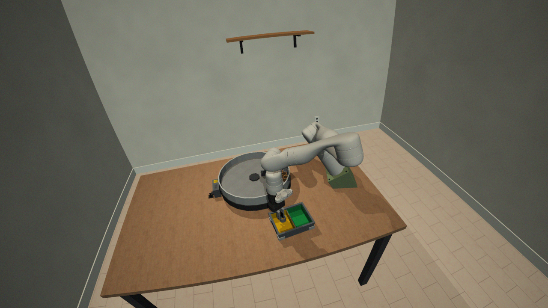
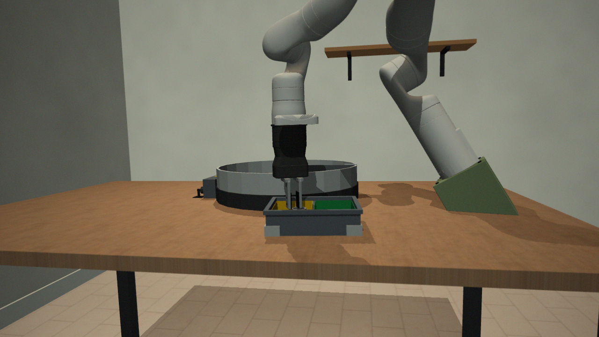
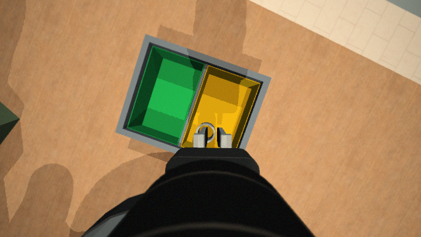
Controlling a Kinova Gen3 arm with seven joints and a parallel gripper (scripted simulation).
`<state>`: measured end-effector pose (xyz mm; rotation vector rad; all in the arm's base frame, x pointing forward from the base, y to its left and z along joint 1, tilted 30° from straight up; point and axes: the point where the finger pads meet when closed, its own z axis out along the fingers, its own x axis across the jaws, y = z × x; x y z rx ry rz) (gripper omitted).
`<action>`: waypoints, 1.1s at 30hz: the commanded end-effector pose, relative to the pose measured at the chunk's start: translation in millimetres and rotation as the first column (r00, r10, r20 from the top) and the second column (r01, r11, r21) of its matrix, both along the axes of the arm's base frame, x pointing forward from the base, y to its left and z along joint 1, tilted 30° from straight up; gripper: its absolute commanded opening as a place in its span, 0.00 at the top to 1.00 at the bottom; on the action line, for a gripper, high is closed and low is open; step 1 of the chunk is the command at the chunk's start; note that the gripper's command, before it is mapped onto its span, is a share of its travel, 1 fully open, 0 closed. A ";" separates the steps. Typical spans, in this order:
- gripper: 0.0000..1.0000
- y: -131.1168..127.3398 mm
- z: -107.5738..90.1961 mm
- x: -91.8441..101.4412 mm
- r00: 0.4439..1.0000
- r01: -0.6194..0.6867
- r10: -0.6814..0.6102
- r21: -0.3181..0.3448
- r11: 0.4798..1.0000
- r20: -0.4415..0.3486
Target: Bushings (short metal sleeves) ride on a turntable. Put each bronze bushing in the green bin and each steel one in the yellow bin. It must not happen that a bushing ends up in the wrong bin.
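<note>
My gripper points down low over the yellow bin, fingers parted by a small gap with nothing seen held between them. A grey steel bushing is in that bin, below the fingertips, partly covered by the left finger in the wrist view. Whether it lies flat on the bin floor I cannot tell. The green bin beside it looks empty. Several bushings sit at the right side of the turntable, among them a bronze one; the arm hides part of it.
Both bins share one grey tray with a thin divider. The turntable's raised wall stands close behind it. A small grey box is at its left. The green arm base stands to the right.
</note>
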<state>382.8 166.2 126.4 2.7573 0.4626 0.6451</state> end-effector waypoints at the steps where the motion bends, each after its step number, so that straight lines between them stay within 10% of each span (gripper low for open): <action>1: 0.58 1.4 1.5 -0.3 1.000 -0.002 0.002 0.002 1.000 0.001; 29: 0.58 2.5 6.6 -3.1 1.000 -0.002 0.002 0.002 1.000 0.001; 33: 0.58 10.6 45.3 -24.1 1.000 -0.002 0.002 0.002 1.000 0.001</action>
